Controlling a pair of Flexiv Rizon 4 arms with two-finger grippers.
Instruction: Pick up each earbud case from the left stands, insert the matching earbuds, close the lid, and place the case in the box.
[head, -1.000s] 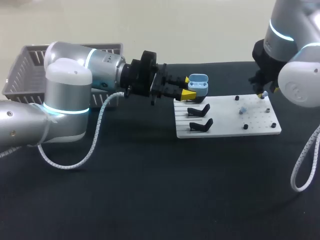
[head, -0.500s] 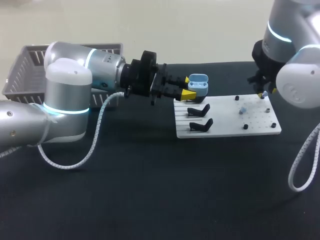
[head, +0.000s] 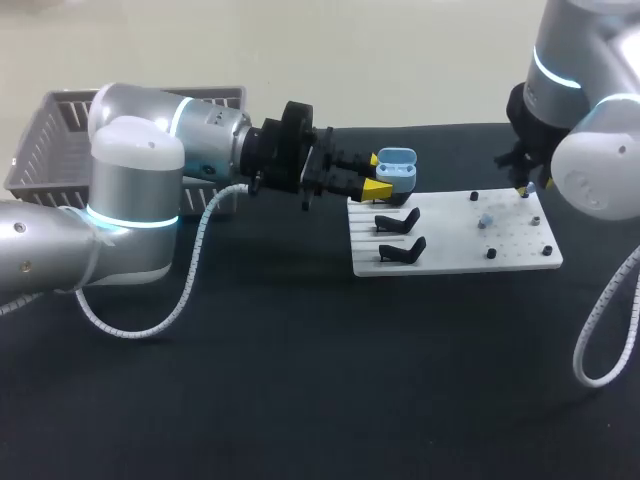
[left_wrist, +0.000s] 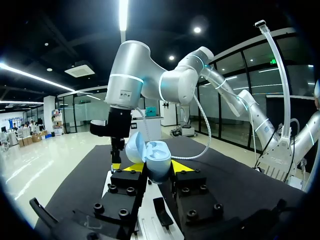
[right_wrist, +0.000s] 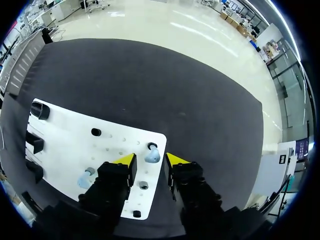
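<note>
A light blue earbud case (head: 397, 168) with its lid up hangs over the white board's (head: 455, 258) far left corner. My left gripper (head: 378, 174) is shut on it. The left wrist view shows the case (left_wrist: 152, 161) pinched between the yellow tips of my left gripper (left_wrist: 155, 168). My right gripper (head: 524, 188) stands over the board's far right corner. In the right wrist view a pale blue earbud (right_wrist: 152, 157) sits on the board between the fingers of my right gripper (right_wrist: 150, 160), small gaps either side. A second earbud (right_wrist: 85, 178) lies beside the gripper, also seen as earbud (head: 485, 219).
Three empty black stands (head: 398, 220) (head: 402, 250) sit on the board's left part, with small black pegs (head: 491, 255) on its right part. A grey basket (head: 60, 130) stands at the far left behind my left arm. A white cable (head: 600, 340) hangs from the right arm.
The right gripper's fingers have drawn closer together around the earbud. The left arm and the case have not moved.
</note>
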